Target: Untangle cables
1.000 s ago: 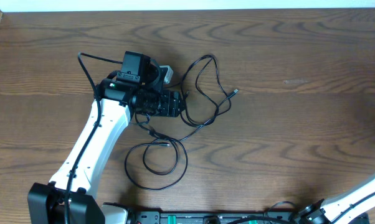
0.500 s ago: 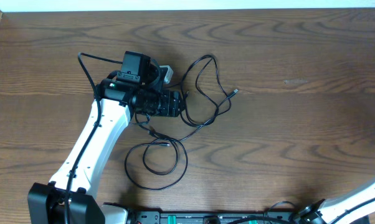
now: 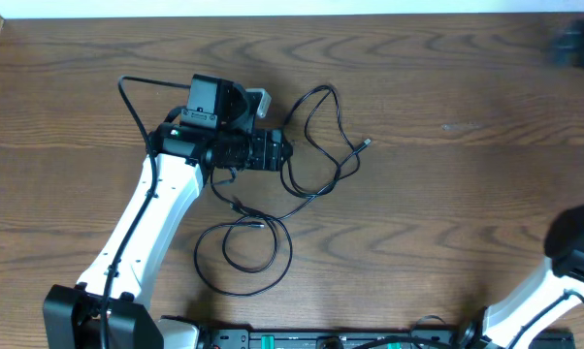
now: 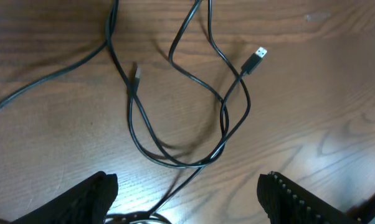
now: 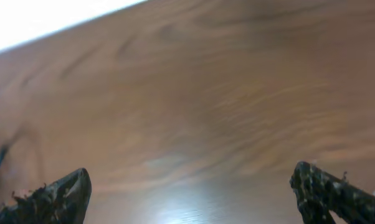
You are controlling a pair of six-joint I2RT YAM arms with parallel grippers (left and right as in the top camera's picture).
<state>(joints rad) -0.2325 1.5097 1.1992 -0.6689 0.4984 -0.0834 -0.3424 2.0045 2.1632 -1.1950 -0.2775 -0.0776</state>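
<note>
Cables (image 4: 223, 99) — black loops lying tangled.
Sprawling just ahead of the left gripper (image 4: 187, 208) — jaws standing spread, nothing pinched; right gripper (image 5: 187, 193) hanging wide, well apart.

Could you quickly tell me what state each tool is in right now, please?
Left tool: open, gripping nothing, cables lying loose beyond it.
Right tool: open, empty.
</note>
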